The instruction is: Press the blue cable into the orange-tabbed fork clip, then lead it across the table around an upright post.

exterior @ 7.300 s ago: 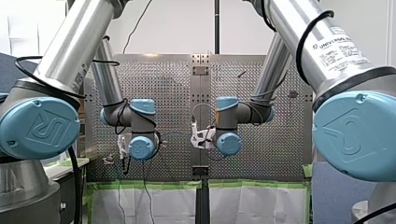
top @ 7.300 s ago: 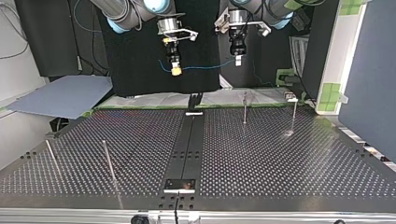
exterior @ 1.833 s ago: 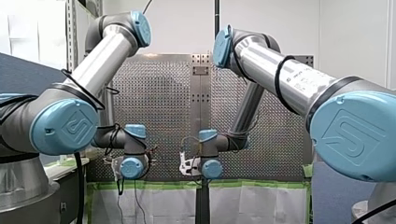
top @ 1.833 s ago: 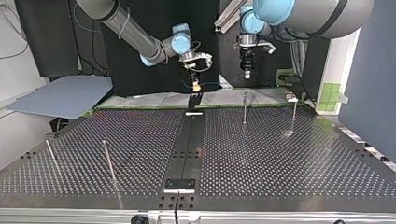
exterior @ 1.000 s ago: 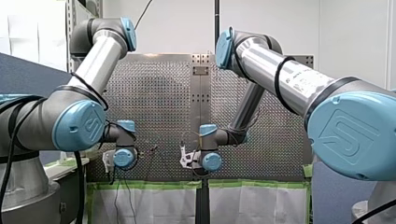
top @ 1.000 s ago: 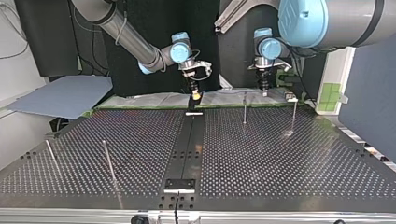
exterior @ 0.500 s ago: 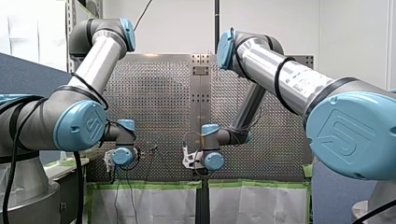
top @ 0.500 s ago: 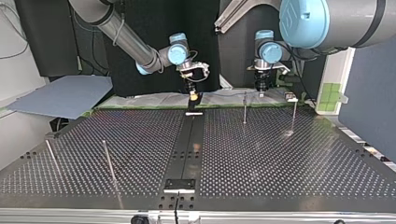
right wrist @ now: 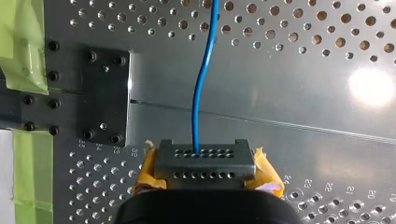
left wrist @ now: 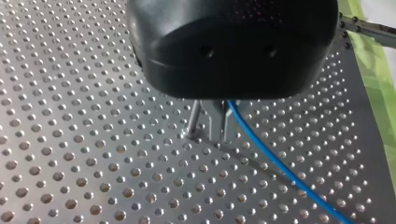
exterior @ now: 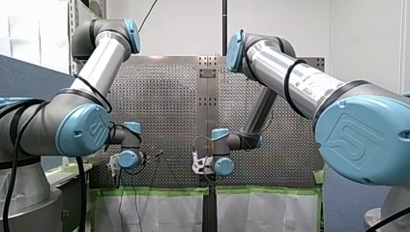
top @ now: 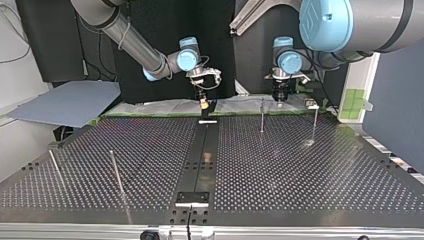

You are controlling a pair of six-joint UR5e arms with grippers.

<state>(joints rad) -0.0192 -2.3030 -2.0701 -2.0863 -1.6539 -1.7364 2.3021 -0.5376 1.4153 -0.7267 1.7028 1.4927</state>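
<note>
Faintly, numerals [right wrist: 100, 148] near blue cable [right wrist: 201, 84]

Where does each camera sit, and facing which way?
Front view: behind the shoulders, looking over the table; my left arm at left, my right arm at right.
Top view: across the table, facing the arms; right gripper at its left, left gripper at its right.
Left wrist view: on that wrist, looking along its gripper at table and blue cable.
Right wrist view: likewise; yellow pads show.
Both wrist views share the cable.
</note>
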